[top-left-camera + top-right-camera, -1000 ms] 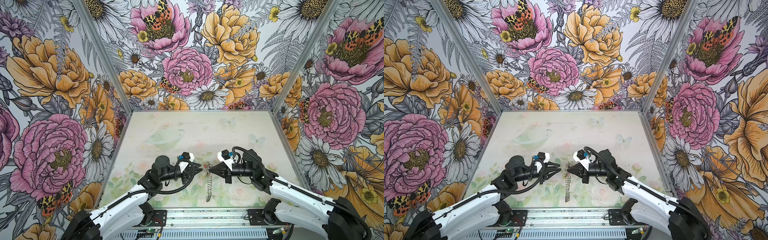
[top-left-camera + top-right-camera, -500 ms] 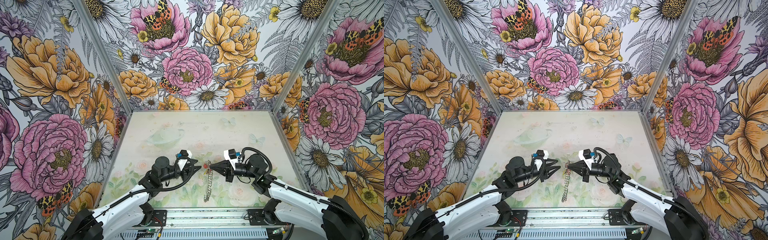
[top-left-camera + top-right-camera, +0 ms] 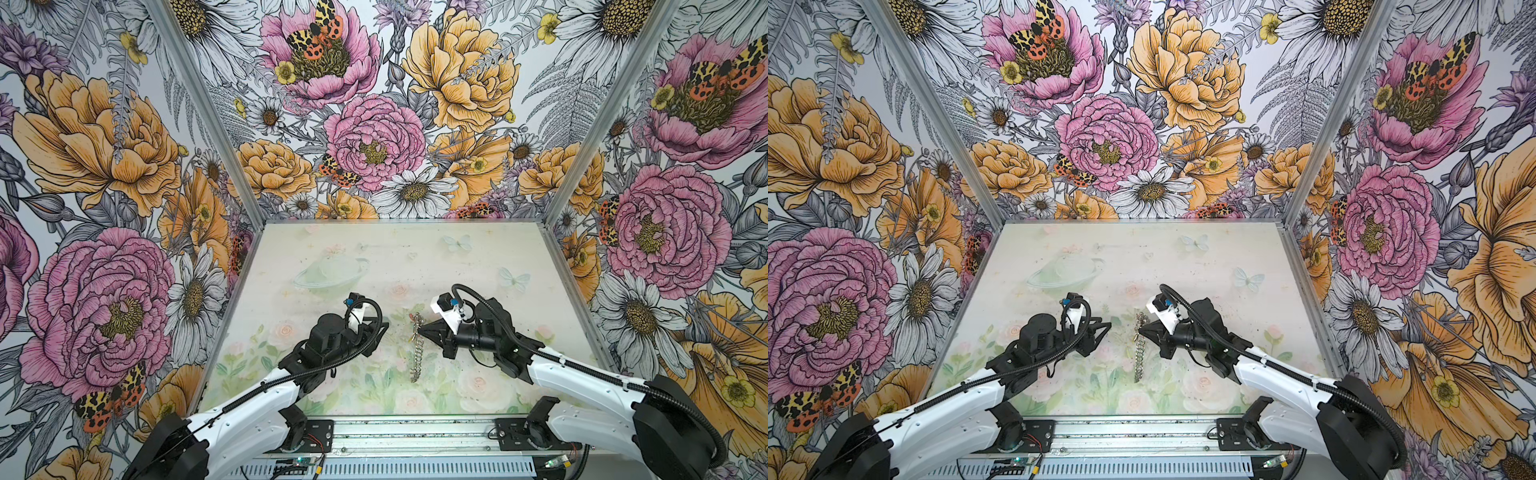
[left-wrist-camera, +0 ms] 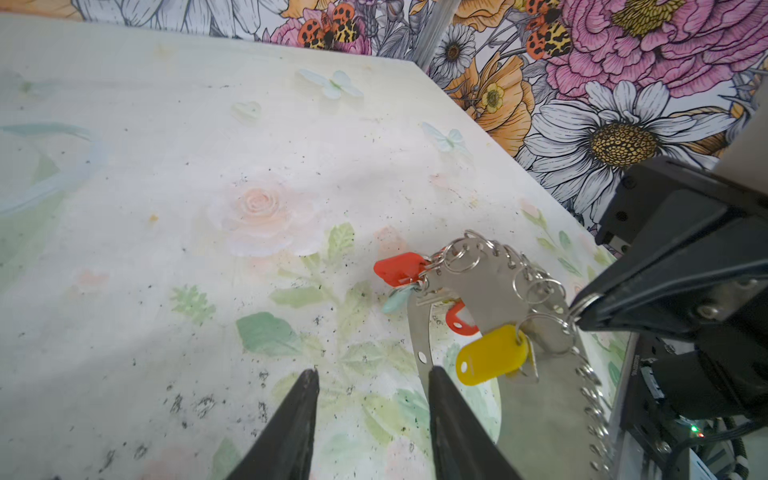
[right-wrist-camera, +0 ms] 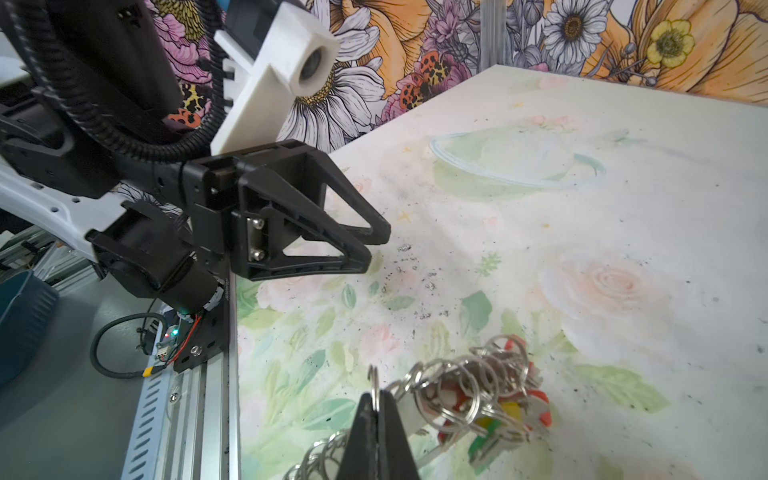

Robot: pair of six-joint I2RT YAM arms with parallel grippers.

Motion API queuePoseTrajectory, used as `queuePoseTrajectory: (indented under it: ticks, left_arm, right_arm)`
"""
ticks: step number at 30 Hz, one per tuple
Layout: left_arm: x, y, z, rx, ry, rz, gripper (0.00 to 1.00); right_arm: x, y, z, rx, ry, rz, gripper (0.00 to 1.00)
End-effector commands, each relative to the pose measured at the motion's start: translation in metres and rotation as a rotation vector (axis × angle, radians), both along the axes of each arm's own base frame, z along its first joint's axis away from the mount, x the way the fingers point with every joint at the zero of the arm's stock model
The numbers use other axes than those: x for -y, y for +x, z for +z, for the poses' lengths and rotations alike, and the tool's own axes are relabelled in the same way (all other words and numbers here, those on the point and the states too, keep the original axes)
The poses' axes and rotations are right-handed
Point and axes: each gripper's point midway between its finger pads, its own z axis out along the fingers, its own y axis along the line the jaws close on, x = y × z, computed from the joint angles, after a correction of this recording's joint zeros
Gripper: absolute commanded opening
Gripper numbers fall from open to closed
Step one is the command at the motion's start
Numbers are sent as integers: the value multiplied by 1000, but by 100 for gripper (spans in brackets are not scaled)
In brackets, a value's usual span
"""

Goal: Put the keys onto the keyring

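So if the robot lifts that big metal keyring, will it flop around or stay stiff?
The keyring hoop looks like flat metal plate, so probably stiff. Its split rings and yellow tag hang loose, so they'd likely swing. Pinched at one edge by the right end effector, it may pivot.

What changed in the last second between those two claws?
The left claw opened and drew back leftward from the keyring, apparently letting go of the yellow-tagged key, which now hangs from it. The right claw stayed shut on the keyring's edge, in about the same place.
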Motion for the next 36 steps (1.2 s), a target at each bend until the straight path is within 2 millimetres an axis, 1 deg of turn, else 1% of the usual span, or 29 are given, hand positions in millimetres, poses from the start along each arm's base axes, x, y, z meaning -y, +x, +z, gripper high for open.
queuePoseTrajectory:
  ticks: [1,5,9,13,17,19,21,26,29,32,33,36]
  left_arm:
    - [3,-8,7,-65,-25,23,44]
    - [14,-27,9,-91,-6,3,45]
    - [21,-34,5,-136,-14,15,47]
    - [27,-33,4,-163,-37,44,49]
    - [30,-28,2,-204,-61,83,50]
    - [33,-27,4,-218,-86,98,51]
    - [35,-26,8,-219,-110,117,51]
    - [36,-21,19,-248,-195,172,52]
    - [30,-19,12,-288,-191,232,53]
    - [22,-18,-3,-335,-119,286,53]
    - [23,-18,-6,-342,-104,285,53]
    - [32,-21,-8,-362,-116,248,53]
  right_arm:
    - [-10,19,12,44,-10,-47,0]
    - [-25,28,7,28,-13,-58,0]
    - [-38,35,0,21,-25,-60,0]
    - [-47,39,-1,24,-23,-59,0]
    - [-48,47,0,36,-23,-89,0]
    - [-48,49,-1,39,-27,-101,0]
    - [-55,43,-3,41,-28,-91,0]
    - [-55,47,-5,46,-27,-125,0]
    - [-56,49,-5,52,-30,-140,0]
    - [-55,50,-4,58,-26,-153,0]
    - [-55,52,-5,57,-27,-159,0]
    - [-56,52,-5,57,-24,-167,0]
